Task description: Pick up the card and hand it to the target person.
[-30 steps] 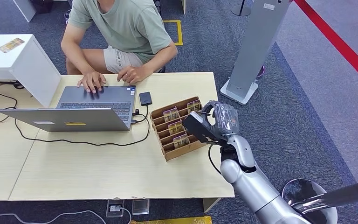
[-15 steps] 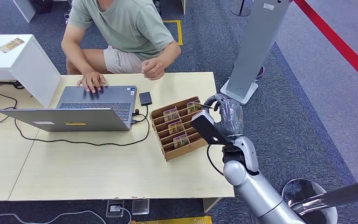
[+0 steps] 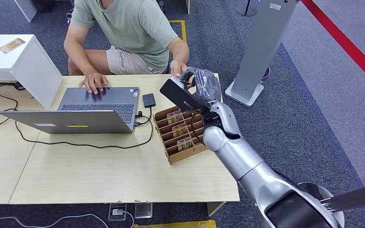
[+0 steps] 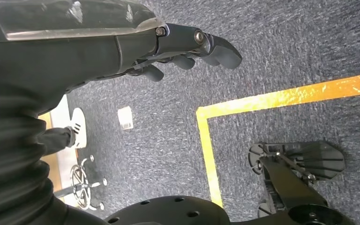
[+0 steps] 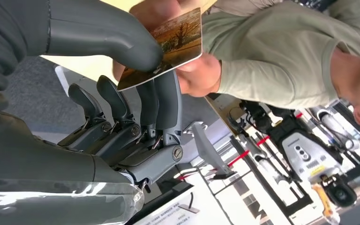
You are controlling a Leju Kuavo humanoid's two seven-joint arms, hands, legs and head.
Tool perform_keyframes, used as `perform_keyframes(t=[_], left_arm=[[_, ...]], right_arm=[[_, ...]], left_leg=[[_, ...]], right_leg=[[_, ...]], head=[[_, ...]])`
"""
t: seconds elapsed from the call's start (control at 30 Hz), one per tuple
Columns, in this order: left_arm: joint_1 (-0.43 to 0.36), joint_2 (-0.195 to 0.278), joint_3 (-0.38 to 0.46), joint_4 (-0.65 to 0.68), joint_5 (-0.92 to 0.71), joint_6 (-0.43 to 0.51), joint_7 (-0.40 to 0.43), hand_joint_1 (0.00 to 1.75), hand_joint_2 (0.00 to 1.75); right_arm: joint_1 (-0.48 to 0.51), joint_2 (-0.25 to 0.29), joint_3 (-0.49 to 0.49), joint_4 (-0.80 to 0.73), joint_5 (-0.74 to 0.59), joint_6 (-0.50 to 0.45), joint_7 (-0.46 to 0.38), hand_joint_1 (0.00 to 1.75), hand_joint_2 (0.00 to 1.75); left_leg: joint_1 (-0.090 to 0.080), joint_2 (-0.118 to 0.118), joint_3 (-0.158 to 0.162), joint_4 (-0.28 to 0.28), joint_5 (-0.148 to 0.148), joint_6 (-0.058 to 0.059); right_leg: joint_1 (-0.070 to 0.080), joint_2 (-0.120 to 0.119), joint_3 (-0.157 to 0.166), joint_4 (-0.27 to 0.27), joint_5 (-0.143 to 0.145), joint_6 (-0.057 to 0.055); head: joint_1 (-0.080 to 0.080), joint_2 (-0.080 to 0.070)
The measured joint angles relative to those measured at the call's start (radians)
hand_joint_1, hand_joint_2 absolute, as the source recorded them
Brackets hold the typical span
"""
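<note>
The card, printed with an autumn landscape, is pinched between the thumb and fingers of my right hand. In the head view my right hand is raised over the table's far edge, above the wooden card rack. The seated person in a green shirt reaches out one hand, and its fingers touch the card's far edge. My left hand hangs over the carpet with its fingers apart, holding nothing.
An open laptop with the person's other hand on it stands left of the rack, beside a small black device and cables. A white cabinet is at the far left, a grey stand at the right.
My right hand has lifted from beside the rack and swung toward the person with the card. The person's hand has left the laptop side and come up to the card.
</note>
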Motion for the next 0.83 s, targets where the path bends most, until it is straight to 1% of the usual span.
perform_keyframes(t=[0.1,0.2,0.33,0.6,0.83], left_arm=[[0.000,0.000,0.000,0.000,0.000,0.001,0.000,0.00,1.75],[0.000,0.000,0.000,0.000,0.003,0.002,0.003,0.00,1.75],[0.001,0.000,0.000,0.000,0.008,-0.004,0.016,0.00,1.75],[0.002,0.000,0.000,0.000,0.010,-0.010,0.016,0.00,1.75],[0.003,0.000,0.001,0.000,0.018,0.000,0.010,0.00,1.75]], right_arm=[[-0.054,0.039,0.022,0.105,0.018,0.004,0.024,1.52,1.75],[-0.084,0.070,0.040,0.183,0.042,0.006,0.044,1.52,1.75],[-0.109,0.098,0.065,0.265,0.064,0.011,0.058,0.00,1.75],[-0.123,0.113,0.083,0.351,0.043,-0.017,0.049,0.00,1.75],[-0.125,0.101,0.078,0.359,-0.037,-0.119,0.000,0.00,1.75]], left_leg=[[0.000,0.000,0.000,0.000,0.000,0.000],[0.000,0.000,0.000,0.000,0.000,0.000],[0.000,0.000,0.000,0.000,0.000,0.000],[0.000,0.000,0.000,0.000,0.000,0.000],[0.000,0.000,0.001,0.000,0.000,0.000]], right_leg=[[0.000,0.000,0.000,0.000,0.000,0.000],[0.000,0.000,0.000,0.000,0.000,0.000],[0.000,0.000,0.000,0.000,0.000,0.000],[0.000,0.000,0.000,0.000,0.000,0.000],[0.000,0.001,0.000,0.000,0.000,0.000]], head=[[0.001,0.000],[0.001,0.000],[0.001,0.000],[0.000,0.000],[0.000,0.000]])
